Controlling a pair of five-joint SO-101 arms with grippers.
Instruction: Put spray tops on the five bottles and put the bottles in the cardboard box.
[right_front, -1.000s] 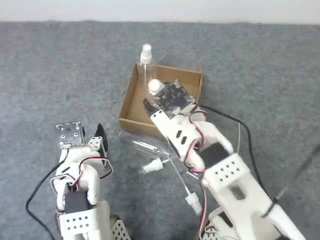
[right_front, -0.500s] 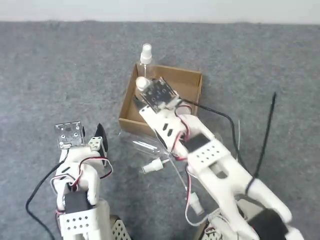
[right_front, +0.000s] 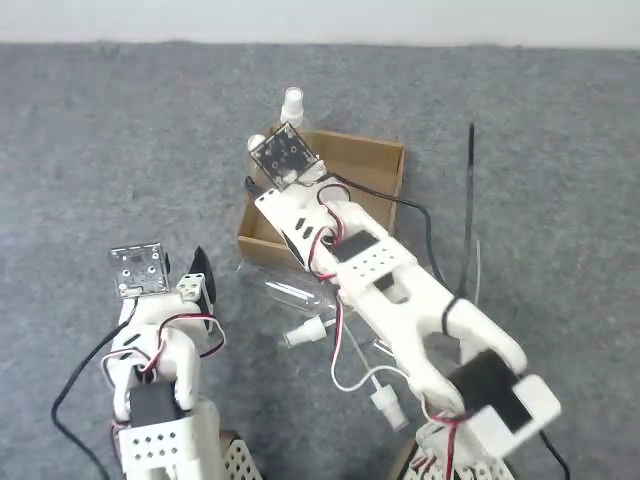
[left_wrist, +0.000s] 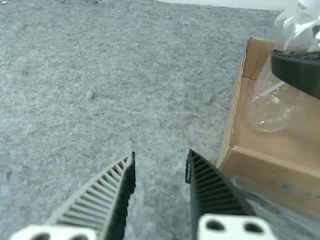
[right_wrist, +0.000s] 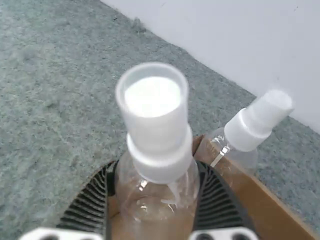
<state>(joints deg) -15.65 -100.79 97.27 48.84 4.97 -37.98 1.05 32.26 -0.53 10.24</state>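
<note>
Spray bottle (right_wrist: 155, 150), capped and upright, sat clamped in the right claw (right_wrist: 155, 197) at the ten o'clock corner of the cardboard box (right_front: 385, 162); the left claw (left_wrist: 160, 172) hung partly open, empty, above the carpet.

Even, diffuse light falls from overhead on the grey felt-like carpet (right_front: 120, 120) — bright, with only faint, soft-edged shadows beside the arms. Small glints sit on the clear plastic bottle (left_wrist: 270, 107) — its white round cap (right_wrist: 152, 97) is nearly washed out. The white wall (right_wrist: 225, 40), at 1 o'clock in the right wrist view, is flat and bright.
</note>
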